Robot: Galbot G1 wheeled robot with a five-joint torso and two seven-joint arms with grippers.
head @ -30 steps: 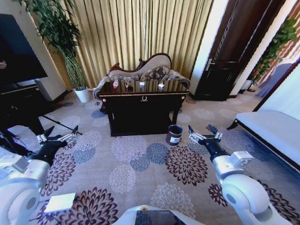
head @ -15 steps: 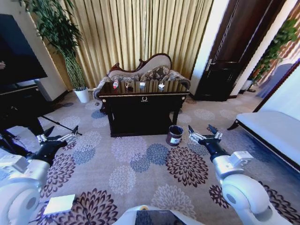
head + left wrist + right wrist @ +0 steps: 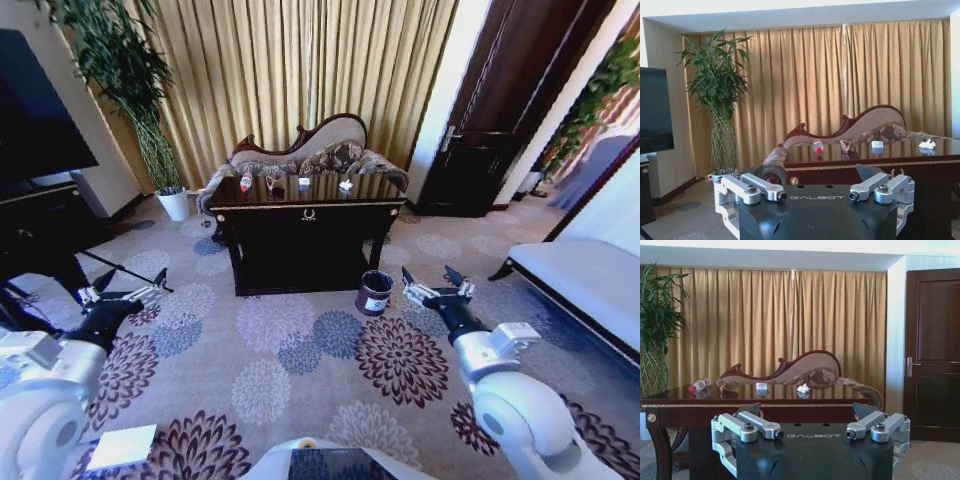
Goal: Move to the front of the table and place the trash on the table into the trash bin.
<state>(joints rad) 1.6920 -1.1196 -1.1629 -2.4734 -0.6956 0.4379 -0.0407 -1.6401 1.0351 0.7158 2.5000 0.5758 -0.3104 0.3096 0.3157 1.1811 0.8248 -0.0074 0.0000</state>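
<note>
Both arms have rounded white shells, grey wrist blocks and black wrists marked GALBOT, ending in the left gripper (image 3: 124, 293) and right gripper (image 3: 434, 284) with silver screwed links and dark pointed fingers.

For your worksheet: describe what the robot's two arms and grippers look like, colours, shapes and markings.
Both arms have bulky white rounded shells narrowing to black wrists. The left gripper and right gripper each carry two silver metal fingers with dark pointed tips on a black base lettered GALBOT.
</note>
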